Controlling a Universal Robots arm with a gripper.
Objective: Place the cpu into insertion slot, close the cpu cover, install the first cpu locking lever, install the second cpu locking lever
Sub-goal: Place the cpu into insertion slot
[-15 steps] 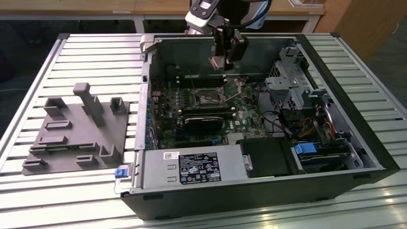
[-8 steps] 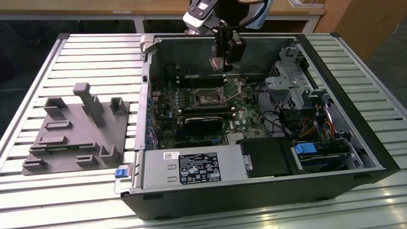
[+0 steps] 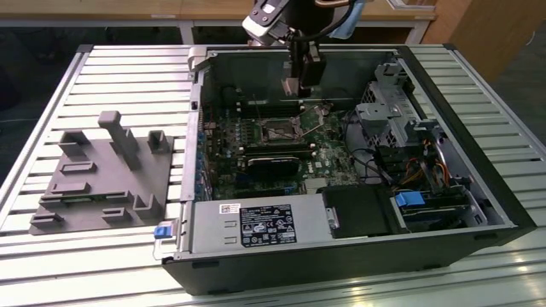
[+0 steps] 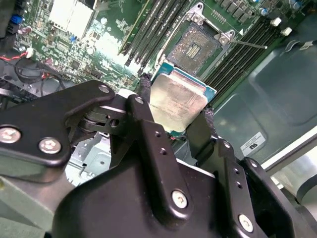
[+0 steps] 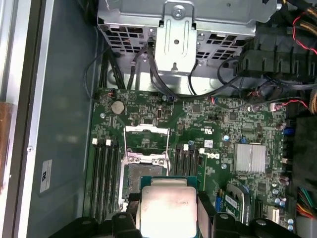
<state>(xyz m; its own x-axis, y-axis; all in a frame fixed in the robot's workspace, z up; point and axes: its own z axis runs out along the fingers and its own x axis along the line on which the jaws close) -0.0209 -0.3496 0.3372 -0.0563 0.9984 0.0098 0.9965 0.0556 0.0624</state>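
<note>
- First step is in hand: the gripper (image 4: pixel 176 106) has its fingers closed on the cpu (image 4: pixel 179 96), above the green board (image 4: pixel 74 54).
- The insertion slot (image 4: pixel 197 47) lies open nearby; placing calls for square alignment.

The cpu (image 5: pixel 167 208) has a silvery-grey top and a green rim. The board (image 5: pixel 218 124) is green. The hand (image 4: pixel 175 105) is black. The counter (image 3: pixel 119 70) is pale grey, ribbed.

Grey fixture block (image 3: pixel 102 176), slatted table (image 3: pixel 128 70), open computer case (image 3: pixel 341 265), power supply (image 3: pixel 256 225)
</note>
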